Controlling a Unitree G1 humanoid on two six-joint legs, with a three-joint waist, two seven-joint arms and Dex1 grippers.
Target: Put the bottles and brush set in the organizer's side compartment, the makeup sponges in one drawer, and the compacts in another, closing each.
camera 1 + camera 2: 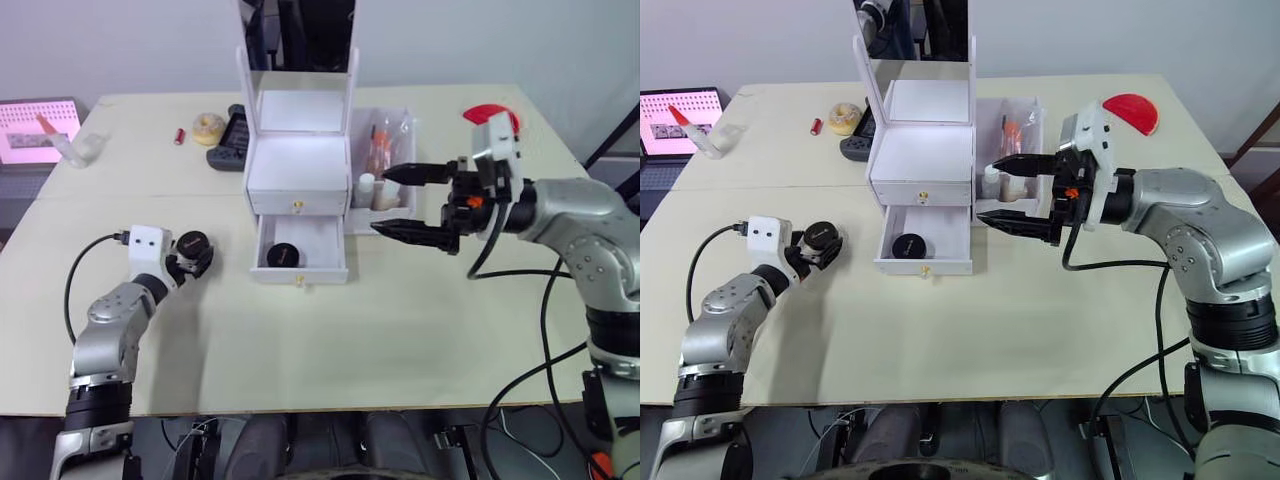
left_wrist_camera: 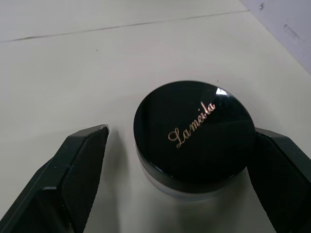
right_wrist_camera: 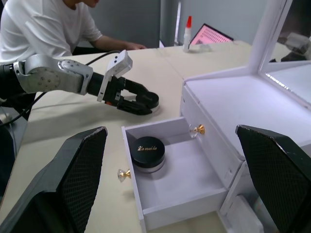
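Compact (image 2: pixel 194 133) sits on the desk (image 1: pixel 350 340) between the left pincer's (image 1: pixel 192 252) wide fingers, touching one: centre, close, lift. Right pincer (image 1: pixel 402 202) gapes wide beside the open drawer (image 1: pixel 300 247).

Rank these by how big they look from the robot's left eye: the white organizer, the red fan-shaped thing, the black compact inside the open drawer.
1. white organizer, by far.
2. red fan-shaped thing, partly hidden behind the right gripper.
3. black compact in the open drawer, looks smallest.

Bright even indoor light, soft shadows, glare spot on black compact lid (image 2: pixel 221 91), sharp focus
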